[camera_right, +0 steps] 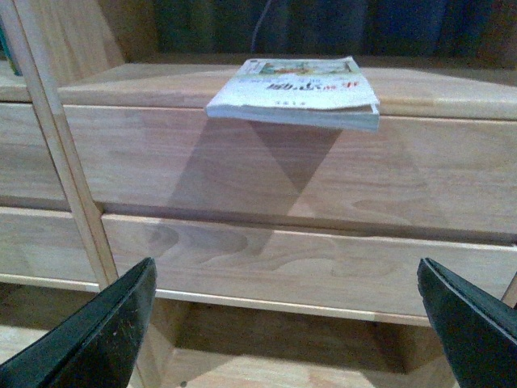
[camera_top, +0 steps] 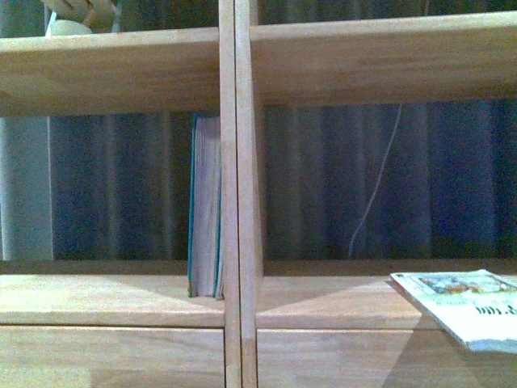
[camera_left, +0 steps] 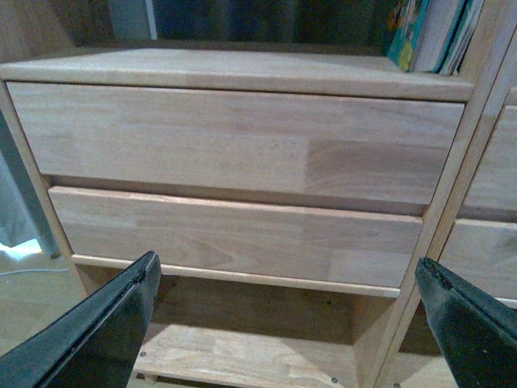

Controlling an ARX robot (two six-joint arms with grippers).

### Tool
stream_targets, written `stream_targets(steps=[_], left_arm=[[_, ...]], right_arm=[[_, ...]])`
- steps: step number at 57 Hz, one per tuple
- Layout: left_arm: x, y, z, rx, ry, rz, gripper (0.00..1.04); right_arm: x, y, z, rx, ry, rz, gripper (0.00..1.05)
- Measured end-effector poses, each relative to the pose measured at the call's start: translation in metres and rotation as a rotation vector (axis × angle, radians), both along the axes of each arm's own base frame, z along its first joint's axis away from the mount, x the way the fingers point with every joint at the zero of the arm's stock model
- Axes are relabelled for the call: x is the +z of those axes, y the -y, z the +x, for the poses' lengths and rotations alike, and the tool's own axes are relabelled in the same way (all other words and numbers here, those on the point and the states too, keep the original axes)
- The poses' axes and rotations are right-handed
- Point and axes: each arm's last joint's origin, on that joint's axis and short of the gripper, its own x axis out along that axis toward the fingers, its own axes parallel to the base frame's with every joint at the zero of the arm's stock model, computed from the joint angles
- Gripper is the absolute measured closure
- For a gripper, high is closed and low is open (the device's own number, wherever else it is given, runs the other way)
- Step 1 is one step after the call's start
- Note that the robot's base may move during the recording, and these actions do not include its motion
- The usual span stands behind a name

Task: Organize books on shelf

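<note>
The light wood shelf (camera_top: 239,307) fills the front view. A teal-covered book (camera_top: 205,206) with cream pages stands upright in the left compartment, against the centre divider. A thin white paperback (camera_top: 464,305) lies flat on the right compartment's floor and overhangs its front edge; it also shows in the right wrist view (camera_right: 297,89). My left gripper (camera_left: 287,323) is open and empty, low in front of the left drawer fronts (camera_left: 234,137). My right gripper (camera_right: 287,323) is open and empty, below the paperback, facing the right drawer fronts (camera_right: 307,174).
A dark curtain (camera_top: 380,182) and a thin white cable (camera_top: 373,190) hang behind the open-backed shelf. Colourful book edges (camera_left: 428,32) stand at the inner end of the left compartment. An upper shelf board (camera_top: 105,69) carries a pale object (camera_top: 77,16).
</note>
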Motion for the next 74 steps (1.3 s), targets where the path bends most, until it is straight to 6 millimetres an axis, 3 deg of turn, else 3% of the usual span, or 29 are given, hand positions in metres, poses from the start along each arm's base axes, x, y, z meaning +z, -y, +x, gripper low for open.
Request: stream_targets(steps=[6, 14, 23, 33, 55, 74], left_arm=[[0.0, 0.0, 0.0, 0.0, 0.0, 0.0, 0.07], [0.0, 0.0, 0.0, 0.0, 0.0, 0.0, 0.07], [0.0, 0.0, 0.0, 0.0, 0.0, 0.0, 0.07], [0.0, 0.0, 0.0, 0.0, 0.0, 0.0, 0.07], [0.0, 0.0, 0.0, 0.0, 0.0, 0.0, 0.07], [0.0, 0.0, 0.0, 0.0, 0.0, 0.0, 0.07]], right_arm=[[0.0, 0.0, 0.0, -0.017, 0.009, -0.007, 0.07], [0.018, 0.0, 0.004, -0.24, 0.176, 0.022, 0.07], [0.0, -0.001, 0.026, -0.266, -0.063, 0.13, 0.07], [-0.001, -0.005, 0.066, -0.29, -0.283, 0.444, 0.07], [0.01, -0.02, 0.165, -0.354, -0.355, 0.862, 0.07], [0.023, -0.007, 0.211, -0.391, -0.314, 1.08, 0.07]])
